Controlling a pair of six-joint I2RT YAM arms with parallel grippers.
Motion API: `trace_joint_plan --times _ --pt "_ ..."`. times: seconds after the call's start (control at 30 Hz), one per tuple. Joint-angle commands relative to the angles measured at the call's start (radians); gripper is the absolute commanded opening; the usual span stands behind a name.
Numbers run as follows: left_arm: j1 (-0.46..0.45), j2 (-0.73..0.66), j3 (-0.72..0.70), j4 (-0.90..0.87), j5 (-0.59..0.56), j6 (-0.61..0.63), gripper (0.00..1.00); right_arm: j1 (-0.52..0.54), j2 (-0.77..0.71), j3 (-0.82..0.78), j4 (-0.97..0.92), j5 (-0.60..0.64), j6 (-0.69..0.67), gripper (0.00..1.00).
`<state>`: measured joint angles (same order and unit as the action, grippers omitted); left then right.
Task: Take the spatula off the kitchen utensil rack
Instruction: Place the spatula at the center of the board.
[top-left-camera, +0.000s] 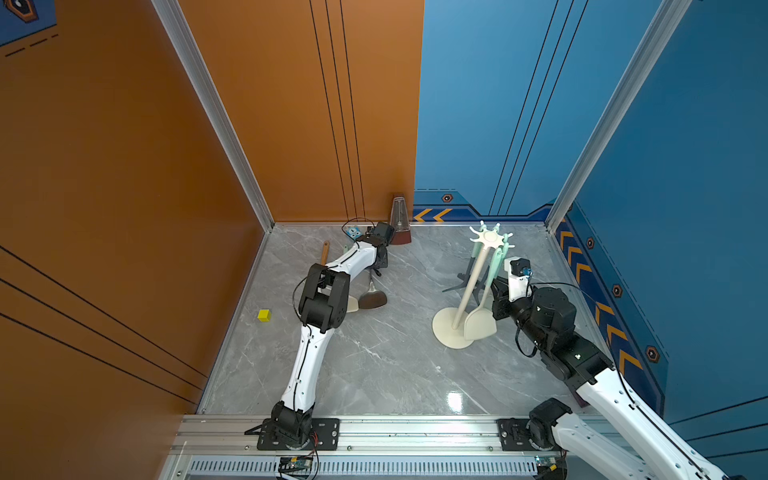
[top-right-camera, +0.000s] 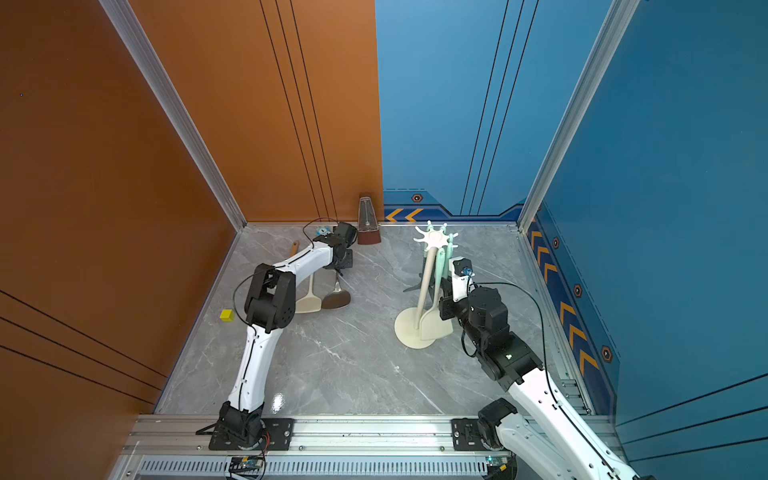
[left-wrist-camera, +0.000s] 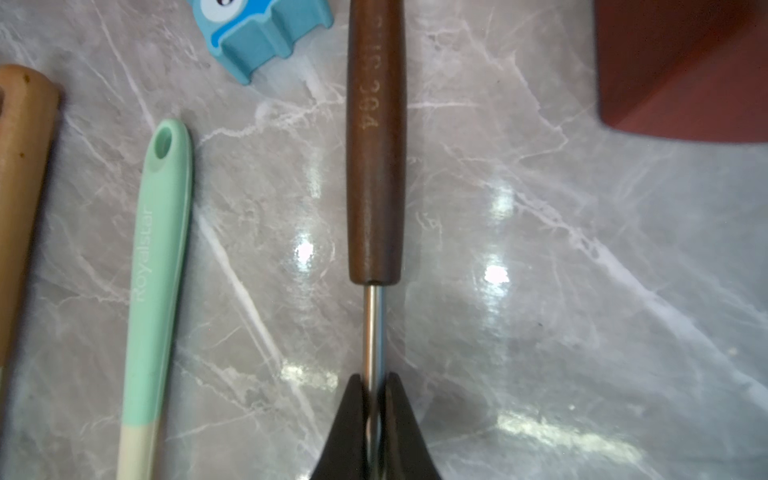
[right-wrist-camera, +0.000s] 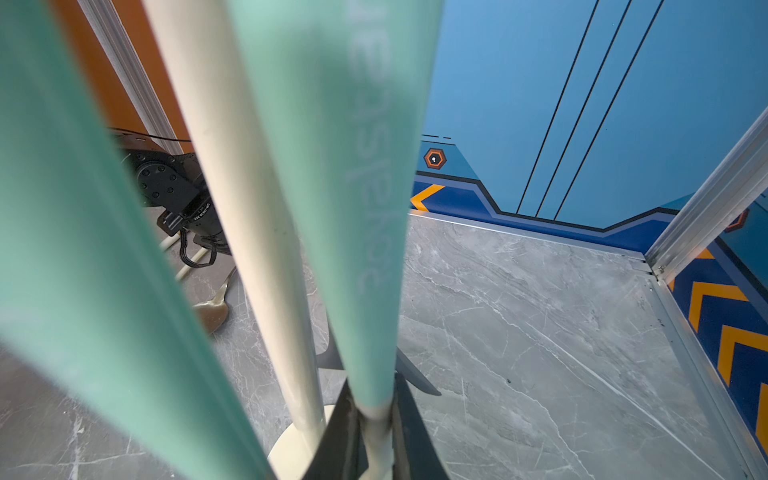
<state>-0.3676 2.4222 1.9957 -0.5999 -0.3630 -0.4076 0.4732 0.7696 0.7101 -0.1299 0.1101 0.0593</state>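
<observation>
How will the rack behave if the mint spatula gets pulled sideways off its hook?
Likely top-heavy: the kitchen utensil rack is a thin tall pole on a small round base, utensils hanging from its crown. A sideways pull may tip or slide it. The right gripper holds the spatula low on its handle, so it could swing.

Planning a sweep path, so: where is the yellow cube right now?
In a top view, the yellow cube sits on the marble tabletop on the left side, near the orange wall, just beside the left arm's elbow, touching neither.
</observation>
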Motion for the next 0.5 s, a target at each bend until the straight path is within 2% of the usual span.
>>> trace_joint_plan --times 0.0,0.23,0.33,0.47 --pt "0.009 0.023 -0.002 -0.026 0.041 0.003 0.0 0.002 0.012 -0.038 -0.152 0.036 0.017 0.15" --pt "0.022 0.028 -0.014 -0.035 0.1 -0.019 0.03 0.002 0.006 -0.042 -0.151 0.035 0.019 0.15" --pt "0.033 0.033 -0.018 -0.034 0.135 -0.032 0.09 0.001 0.004 -0.041 -0.152 0.034 0.018 0.15" --pt "0.047 0.032 -0.027 -0.035 0.174 -0.046 0.13 0.002 0.004 -0.042 -0.152 0.033 0.018 0.15"
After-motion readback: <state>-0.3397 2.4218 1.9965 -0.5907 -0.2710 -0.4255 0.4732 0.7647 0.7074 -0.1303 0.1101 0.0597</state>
